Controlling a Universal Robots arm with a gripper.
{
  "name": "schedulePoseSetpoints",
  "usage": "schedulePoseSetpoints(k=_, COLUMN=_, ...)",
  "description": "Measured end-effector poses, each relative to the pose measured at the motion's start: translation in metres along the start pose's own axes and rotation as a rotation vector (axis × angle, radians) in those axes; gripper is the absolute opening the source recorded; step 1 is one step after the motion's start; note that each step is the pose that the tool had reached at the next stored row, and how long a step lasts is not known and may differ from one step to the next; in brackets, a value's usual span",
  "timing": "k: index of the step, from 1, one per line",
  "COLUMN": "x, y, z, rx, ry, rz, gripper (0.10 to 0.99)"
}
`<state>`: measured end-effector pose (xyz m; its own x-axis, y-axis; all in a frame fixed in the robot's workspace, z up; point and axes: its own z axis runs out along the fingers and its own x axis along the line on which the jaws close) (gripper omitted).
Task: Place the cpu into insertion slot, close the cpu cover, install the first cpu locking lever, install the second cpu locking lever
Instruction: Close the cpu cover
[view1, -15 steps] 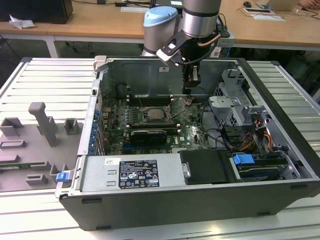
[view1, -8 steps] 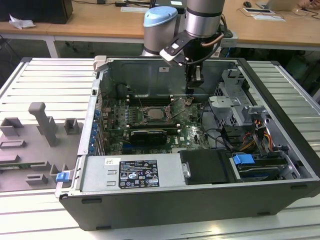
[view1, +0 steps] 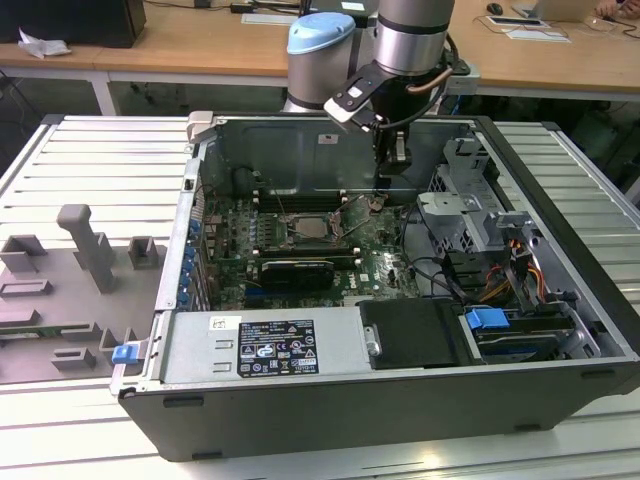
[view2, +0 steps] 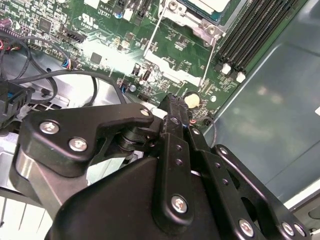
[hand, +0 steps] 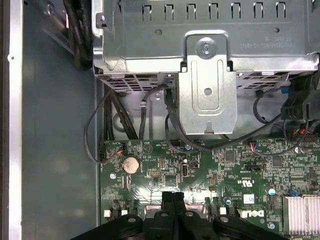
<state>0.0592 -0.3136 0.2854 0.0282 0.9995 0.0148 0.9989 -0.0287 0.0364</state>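
My gripper (hand: 171, 197) hangs with fingers pressed together, gripping nothing, over the green motherboard (hand: 235, 170) near the coin battery (hand: 131, 164). The cpu (view2: 205, 4) lies in the insertion slot (view2: 210, 29). A white printed label (view1: 275, 347) marks the power supply.

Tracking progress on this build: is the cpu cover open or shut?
Open. In the second wrist view the cpu cover lies flipped back beside the cpu, green board showing through its window, the cpu's face uncovered.
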Motion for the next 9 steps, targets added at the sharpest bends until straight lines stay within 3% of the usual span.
schedulePoseSetpoints(k=4, x=0.0001, y=0.0032, z=0.0004, rx=0.0, ry=0.0001, rz=0.0, gripper=0.106)
schedulePoseSetpoints(k=7, x=0.0002, y=0.0085, z=0.0067, rx=0.0, ry=0.0, rz=0.0, gripper=0.106)
schedulePoseSetpoints(k=9, x=0.0, y=0.0084, z=0.011, rx=0.0, ry=-0.0001, rz=0.0, gripper=0.106)
